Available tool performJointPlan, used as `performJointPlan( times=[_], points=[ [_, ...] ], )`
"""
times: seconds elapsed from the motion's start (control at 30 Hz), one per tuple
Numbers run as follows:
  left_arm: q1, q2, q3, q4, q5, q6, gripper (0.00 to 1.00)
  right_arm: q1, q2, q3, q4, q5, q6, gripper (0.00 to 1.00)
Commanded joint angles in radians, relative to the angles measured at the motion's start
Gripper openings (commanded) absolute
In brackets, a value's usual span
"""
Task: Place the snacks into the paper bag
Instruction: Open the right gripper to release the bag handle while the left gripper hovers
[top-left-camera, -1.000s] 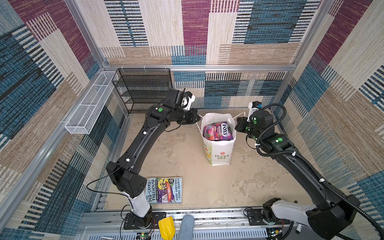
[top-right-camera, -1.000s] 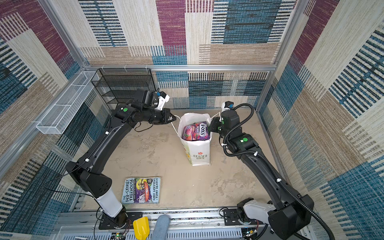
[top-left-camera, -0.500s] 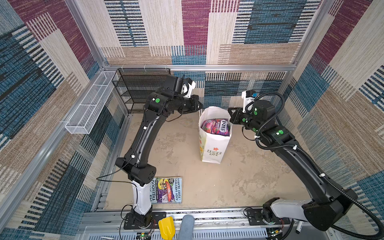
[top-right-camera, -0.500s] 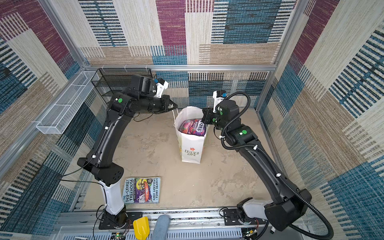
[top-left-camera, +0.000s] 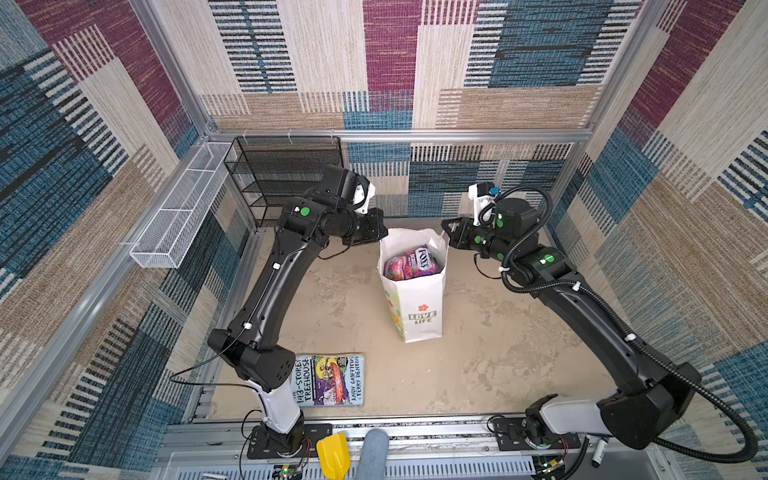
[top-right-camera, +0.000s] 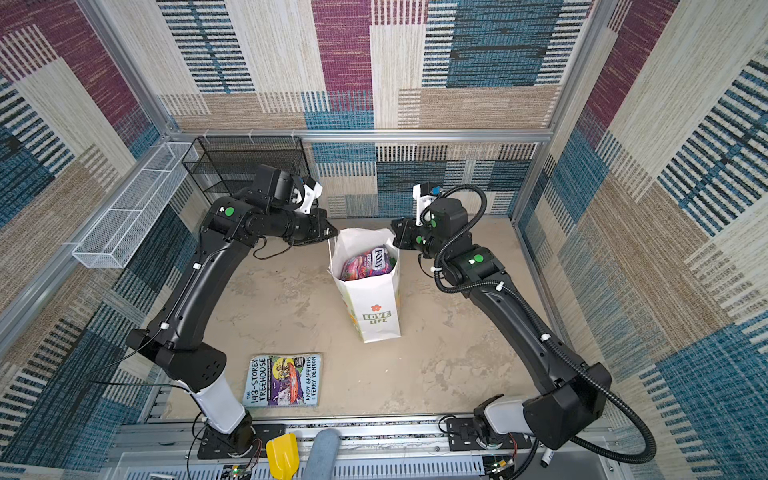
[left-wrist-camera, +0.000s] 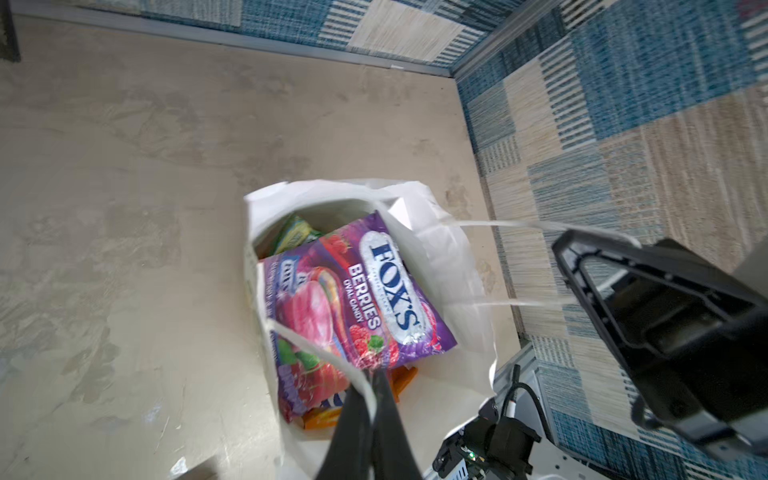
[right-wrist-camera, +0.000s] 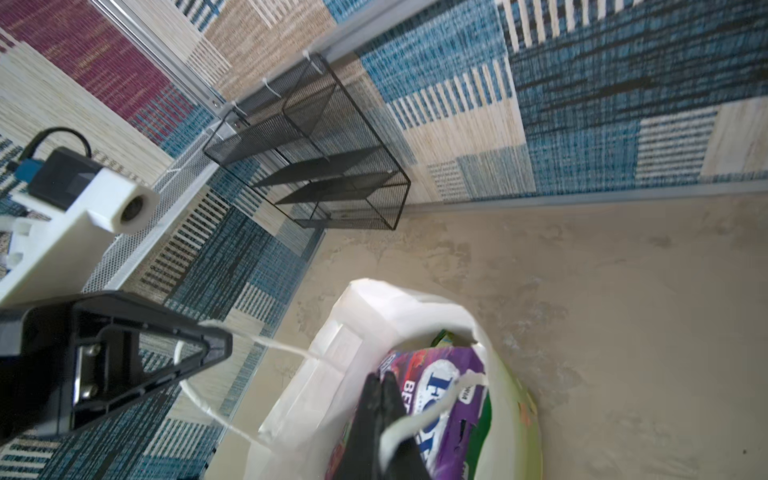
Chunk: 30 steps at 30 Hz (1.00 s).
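Observation:
The white paper bag (top-left-camera: 415, 307) (top-right-camera: 376, 303) with the "LOVE LIFE" print is upright in mid-floor, its mouth open. Snacks fill it: a purple FOX'S packet (left-wrist-camera: 374, 291) (top-left-camera: 411, 264) (right-wrist-camera: 440, 386) lies on top, with a green packet (left-wrist-camera: 295, 232) and an orange one (left-wrist-camera: 399, 378) showing underneath. My left gripper (left-wrist-camera: 374, 374) (top-left-camera: 384, 232) is shut on one white cord handle (left-wrist-camera: 316, 345). My right gripper (right-wrist-camera: 380, 376) (top-left-camera: 444, 226) is shut on the other handle (right-wrist-camera: 432, 409). Both cords are pulled taut sideways. I cannot tell whether the bag's base touches the floor.
A "143-Storey Treehouse" book (top-left-camera: 328, 380) lies flat on the floor in front of the bag, to its left. A black mesh shelf (top-left-camera: 286, 174) stands in the back left corner, beside a white wire basket (top-left-camera: 178, 208) on the left wall. Carpeted walls close in all sides.
Both grippers have risen with the handles and drawn the bag's mouth up and open. The bag has shifted slightly left, and the left arm's elbow is nearly where it was.

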Motion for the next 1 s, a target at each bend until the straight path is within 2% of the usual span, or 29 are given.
performJointPlan(
  times=[0.0,0.07,0.17,0.23,0.37,0.47,0.6,0.67,0.83,0.97],
  points=[
    [0.008,-0.057,-0.088,0.169,0.006,0.024,0.0,0.006,-0.016,-0.017,0.165,-0.02,0.033,0.0],
    [0.018,-0.065,-0.11,0.208,0.009,-0.009,0.0,0.007,-0.002,0.015,0.145,-0.016,0.021,0.0],
    [0.025,-0.039,-0.021,0.169,0.05,-0.019,0.0,0.007,-0.002,0.032,0.149,-0.012,0.024,0.0],
    [0.025,-0.051,-0.032,0.184,0.069,-0.028,0.0,0.008,-0.006,0.027,0.16,-0.01,0.029,0.0],
    [0.025,-0.109,-0.176,0.252,0.082,-0.038,0.0,0.007,-0.03,-0.039,0.174,0.009,0.04,0.0],
    [0.025,-0.154,-0.311,0.313,0.074,-0.057,0.0,0.008,-0.076,-0.139,0.189,0.069,0.05,0.0],
    [0.026,-0.195,-0.394,0.35,0.075,-0.07,0.0,0.006,-0.123,-0.222,0.198,0.123,0.057,0.0],
    [0.027,-0.213,-0.406,0.364,0.065,-0.065,0.0,0.006,-0.125,-0.221,0.191,0.118,0.058,0.08],
    [0.027,-0.27,-0.447,0.381,0.049,-0.038,0.38,0.006,-0.128,-0.203,0.178,0.112,0.06,0.36],
    [0.029,-0.314,-0.486,0.388,-0.009,-0.016,0.58,0.006,-0.108,-0.179,0.169,0.076,0.065,0.5]
  ],
)
